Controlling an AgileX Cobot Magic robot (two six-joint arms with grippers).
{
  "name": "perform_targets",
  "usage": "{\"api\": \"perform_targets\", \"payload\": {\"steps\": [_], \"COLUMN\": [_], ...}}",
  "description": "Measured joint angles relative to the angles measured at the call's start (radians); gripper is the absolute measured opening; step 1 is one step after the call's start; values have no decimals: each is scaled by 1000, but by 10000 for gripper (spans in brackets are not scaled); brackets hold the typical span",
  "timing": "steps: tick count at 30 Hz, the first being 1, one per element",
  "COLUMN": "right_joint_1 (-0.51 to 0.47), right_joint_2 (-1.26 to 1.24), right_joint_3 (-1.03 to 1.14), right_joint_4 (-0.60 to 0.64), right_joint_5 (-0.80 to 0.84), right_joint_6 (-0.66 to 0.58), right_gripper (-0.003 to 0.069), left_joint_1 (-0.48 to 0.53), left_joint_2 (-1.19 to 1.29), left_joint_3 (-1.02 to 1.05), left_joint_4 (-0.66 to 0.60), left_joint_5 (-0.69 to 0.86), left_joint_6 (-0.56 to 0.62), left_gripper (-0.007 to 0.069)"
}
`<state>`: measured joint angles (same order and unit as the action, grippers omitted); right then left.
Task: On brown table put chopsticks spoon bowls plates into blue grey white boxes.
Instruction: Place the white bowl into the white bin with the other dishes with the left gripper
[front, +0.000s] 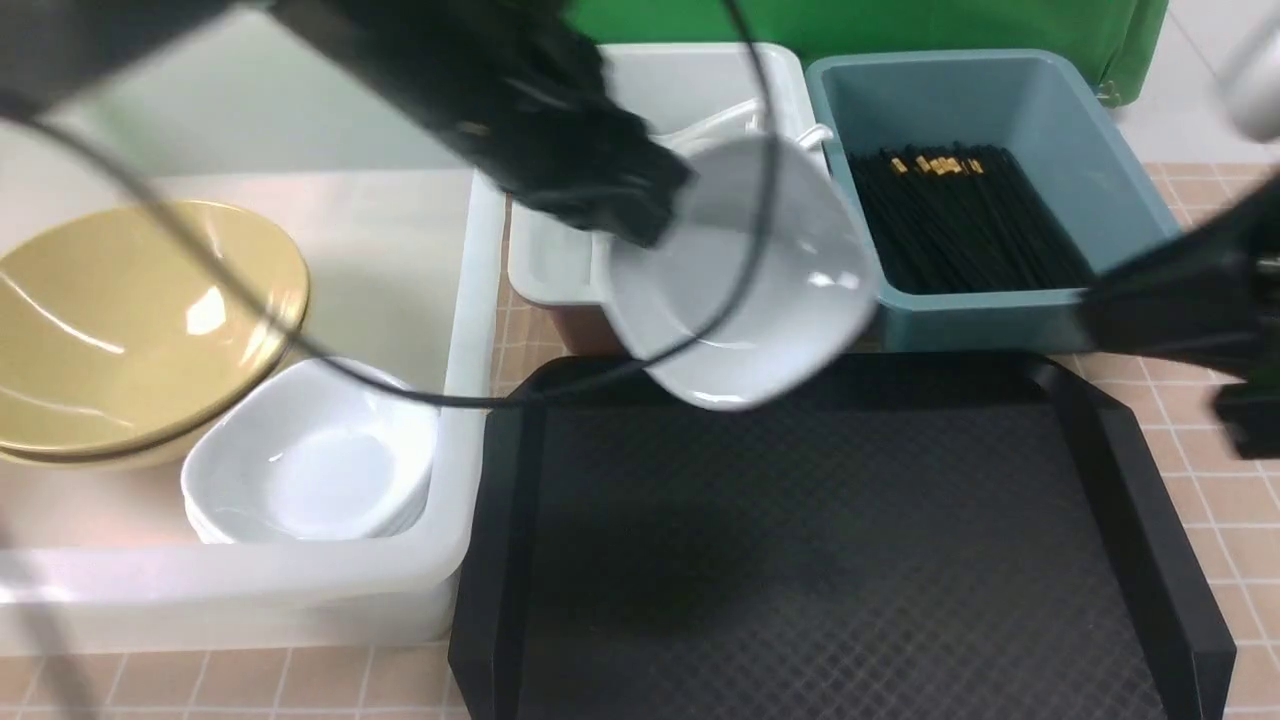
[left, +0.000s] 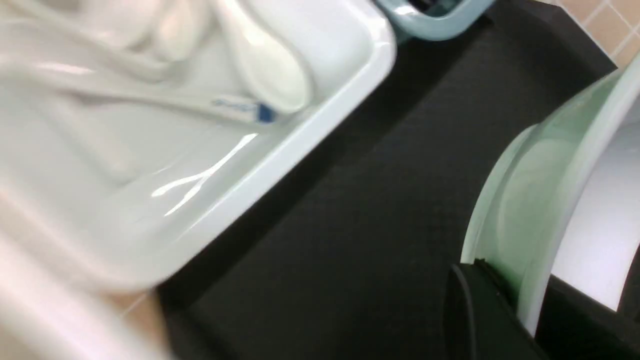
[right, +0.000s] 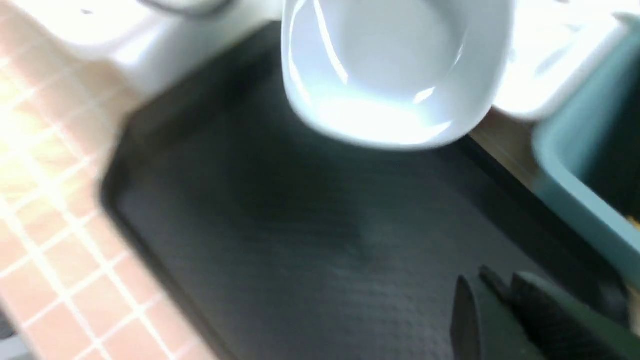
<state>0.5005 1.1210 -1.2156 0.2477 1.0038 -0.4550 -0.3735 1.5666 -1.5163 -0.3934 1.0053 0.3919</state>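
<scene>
My left gripper (front: 632, 218) is shut on the rim of a white square bowl (front: 745, 290) and holds it tilted in the air above the far edge of the black tray (front: 800, 560). The left wrist view shows that rim (left: 555, 200) pinched between the gripper's fingers (left: 480, 310). In the big white box (front: 470, 300) on the left sit a yellow bowl (front: 130, 320) and stacked white square bowls (front: 310, 460). The small white box (front: 560, 270) holds white spoons (left: 270, 70). Black chopsticks (front: 960, 220) fill the blue-grey box (front: 1120, 170). My right gripper (right: 492, 285) hovers over the tray, its fingertips close together on nothing.
The black tray lies on the brown tiled table (front: 1220, 500) in front of the boxes. My right arm (front: 1180, 290) reaches in from the right, beside the blue-grey box. A green cloth (front: 900, 25) hangs at the back.
</scene>
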Motion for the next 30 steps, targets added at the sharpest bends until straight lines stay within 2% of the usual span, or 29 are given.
{"api": "perform_targets", "payload": {"steps": [8,13,26,30], "right_joint_1": [264,316,318,318], "right_joint_2": [308,441,483,485], "right_joint_3": [-263,-450,-506,-506], "right_joint_4": [-81,-141,-190,-190], "right_joint_5": [14,79,117,118], "right_joint_6": [-25,-42,-47,-47], "right_gripper": [107,107,107,107], "left_joint_1": [265,392,416,416], "left_joint_2": [-230,-257,-178,-144], "left_joint_3": [240,319,435,436], "left_joint_4": [193,231,207,206], "left_joint_5": [2,7,-93,-100], "left_joint_6": [-113,-130,-119,-119], "left_gripper": [5,5,9,50]}}
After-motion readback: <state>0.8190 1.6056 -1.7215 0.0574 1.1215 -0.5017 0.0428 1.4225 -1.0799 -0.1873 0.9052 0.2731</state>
